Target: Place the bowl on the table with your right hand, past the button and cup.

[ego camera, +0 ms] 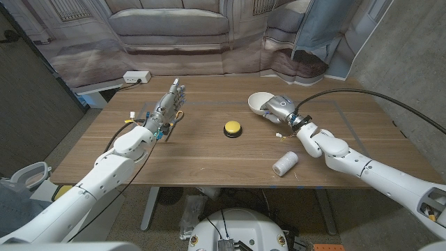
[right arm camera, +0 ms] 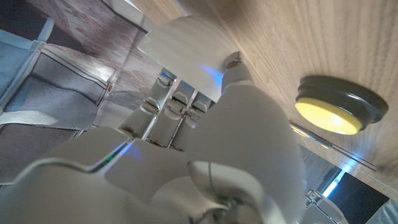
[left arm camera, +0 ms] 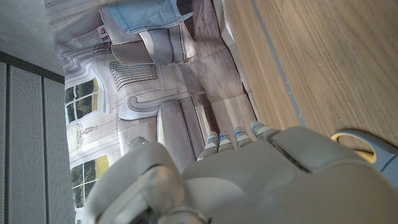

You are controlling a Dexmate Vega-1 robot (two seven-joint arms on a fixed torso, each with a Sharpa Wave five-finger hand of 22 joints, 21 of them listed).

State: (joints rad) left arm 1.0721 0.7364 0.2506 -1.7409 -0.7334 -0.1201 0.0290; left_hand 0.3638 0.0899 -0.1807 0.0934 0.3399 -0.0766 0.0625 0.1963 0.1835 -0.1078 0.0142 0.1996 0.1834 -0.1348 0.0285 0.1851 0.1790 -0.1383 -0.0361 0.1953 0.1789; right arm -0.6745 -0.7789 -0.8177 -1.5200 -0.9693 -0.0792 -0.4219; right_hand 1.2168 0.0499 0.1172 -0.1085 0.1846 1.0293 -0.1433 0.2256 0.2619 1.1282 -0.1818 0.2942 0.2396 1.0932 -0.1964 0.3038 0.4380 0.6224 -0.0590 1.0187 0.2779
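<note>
The right hand holds the white bowl at the far side of the bench

Closest to the robot, a white cup [ego camera: 284,164] lies on its side on the wooden bench [ego camera: 209,164], just beside the right arm. A bit farther, in the middle, sits the yellow button [ego camera: 232,129] on its dark base. Past both of them, the right hand [ego camera: 279,109] grips the white bowl [ego camera: 258,102], with its fingers [right arm camera: 171,102] on the bowl's rim. The bowl is tipped, and I cannot tell if it touches the bench. On the other side, the left hand [ego camera: 167,104] holds nothing, its fingers straight and pointing away from the robot. At the far left corner sits a white power strip [ego camera: 136,77]. Behind the bench hangs a cloth [ego camera: 174,31] with a sofa picture on it
</note>
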